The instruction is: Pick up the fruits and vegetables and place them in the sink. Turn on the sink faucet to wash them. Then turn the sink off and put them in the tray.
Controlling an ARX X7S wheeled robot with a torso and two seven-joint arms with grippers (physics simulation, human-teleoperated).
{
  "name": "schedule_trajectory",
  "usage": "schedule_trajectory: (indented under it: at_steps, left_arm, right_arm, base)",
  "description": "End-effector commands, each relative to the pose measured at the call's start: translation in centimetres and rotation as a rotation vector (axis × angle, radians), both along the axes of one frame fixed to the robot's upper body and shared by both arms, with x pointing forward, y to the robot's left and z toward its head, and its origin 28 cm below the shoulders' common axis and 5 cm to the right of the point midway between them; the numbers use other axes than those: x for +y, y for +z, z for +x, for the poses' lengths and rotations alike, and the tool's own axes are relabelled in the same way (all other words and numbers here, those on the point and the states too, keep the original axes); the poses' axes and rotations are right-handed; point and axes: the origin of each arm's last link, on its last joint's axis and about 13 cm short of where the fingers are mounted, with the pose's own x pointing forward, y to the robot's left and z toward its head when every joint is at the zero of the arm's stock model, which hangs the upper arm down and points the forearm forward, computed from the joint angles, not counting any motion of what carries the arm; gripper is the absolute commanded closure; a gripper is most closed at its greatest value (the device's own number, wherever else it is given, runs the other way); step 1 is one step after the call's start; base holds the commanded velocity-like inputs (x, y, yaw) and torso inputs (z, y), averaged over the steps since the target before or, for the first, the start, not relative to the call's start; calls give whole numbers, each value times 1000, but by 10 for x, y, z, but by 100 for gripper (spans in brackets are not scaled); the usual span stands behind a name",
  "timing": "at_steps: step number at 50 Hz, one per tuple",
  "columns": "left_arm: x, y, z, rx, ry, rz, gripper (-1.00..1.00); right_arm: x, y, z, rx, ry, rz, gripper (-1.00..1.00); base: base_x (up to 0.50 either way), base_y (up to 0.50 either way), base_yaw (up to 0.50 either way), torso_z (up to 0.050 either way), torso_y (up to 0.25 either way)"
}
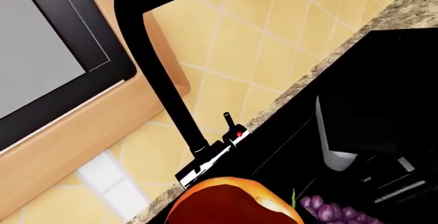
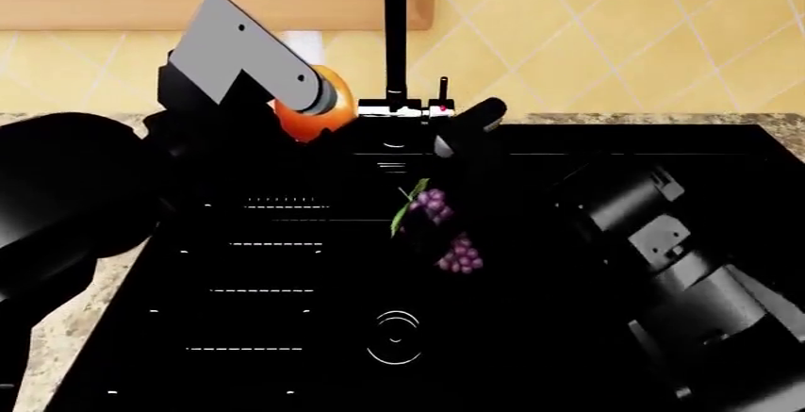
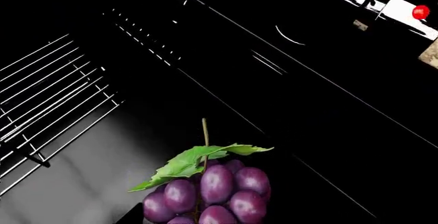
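Over the sink (image 2: 704, 148), the left gripper (image 2: 296, 110) holds the fruit (image 2: 308, 110) beside the faucet (image 2: 395, 35) and the right gripper (image 2: 435, 233) holds the grapes (image 2: 451, 233); next, I judge, each must lower and let go.

The round fruit (image 2: 305, 110) sits in the left gripper (image 2: 292, 101), at the sink's (image 2: 252, 271) back edge, just left of the faucet (image 2: 395, 35). The grape bunch (image 2: 443, 233) hangs in the right gripper (image 2: 435, 228), over the basin, forward of the faucet lever (image 2: 443, 91).
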Motion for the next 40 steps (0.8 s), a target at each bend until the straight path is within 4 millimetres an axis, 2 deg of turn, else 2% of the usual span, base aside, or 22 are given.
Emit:
schedule_trajectory:
  at_steps: [1, 7, 12, 17, 26, 34, 35, 40]
  left_arm:
    - [3, 3, -3, -8, 19, -10, 100]
    - [5, 4, -6, -2, 27, -11, 100]
    - [5, 2, -8, 9, 23, -10, 100]
    - [5, 1, -9, 15, 24, -8, 100]
    - [6, -1, -9, 21, 25, -8, 100]
    - [7, -2, -11, 23, 30, -9, 100]
    - [7, -2, -11, 24, 29, -9, 100]
    - [7, -3, -11, 26, 28, -9, 100]
  right_arm:
    - [12, -34, 27, 74, 59, -110, 100]
    - [12, -57, 28, 111, 71, -165, 100]
    - [8, -84, 27, 151, 52, -206, 100]
    - [6, -99, 21, 182, 47, -212, 100]
    - [10, -117, 12, 226, 71, -211, 100]
    - [13, -122, 8, 249, 87, -203, 100]
    - [14, -120, 9, 255, 99, -197, -100]
    - [18, -99, 18, 234, 135, -139, -100]
  base:
    - [0, 0, 0, 0, 0]
    - [0, 0, 0, 0, 0]
    - [0, 0, 0, 0, 0]
    - [0, 0, 0, 0, 0]
    - [0, 0, 1, 0, 0]
    - [4, 2, 4, 0, 0]
    - [0, 3, 5, 0, 0]
    - [0, 2, 2, 0, 0]
